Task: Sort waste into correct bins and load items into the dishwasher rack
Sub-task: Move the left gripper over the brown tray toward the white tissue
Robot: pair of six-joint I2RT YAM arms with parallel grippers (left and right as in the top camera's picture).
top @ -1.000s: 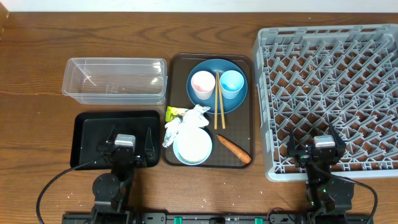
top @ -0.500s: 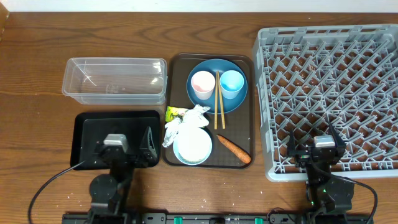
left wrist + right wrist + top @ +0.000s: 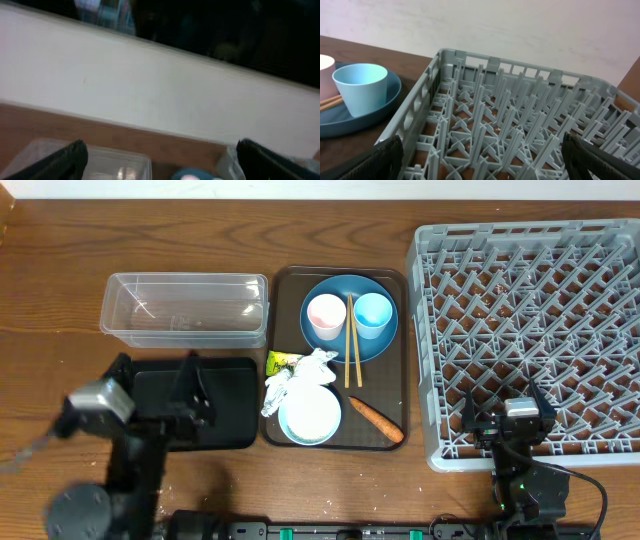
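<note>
The crumpled paper (image 3: 300, 370) lies on the brown serving tray (image 3: 404, 360) against the pale bowl (image 3: 310, 418) — likely the first pick. The left gripper (image 3: 157, 375) and the right gripper (image 3: 505, 405) show jaws wide, empty. Descend from above, pinching paper only — clear of the bowl.

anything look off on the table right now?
Nothing tipped or broken. Crumpled paper and a yellow-green wrapper lie against the pale blue bowl on the brown tray; a carrot lies loose beside it. White specks show inside the dishwasher rack.

The brown tray (image 3: 390, 380) holds a blue plate (image 3: 345, 285), pale bowl (image 3: 309, 416), carrot (image 3: 376, 418) — and crumpled paper (image 3: 300, 375).
</note>
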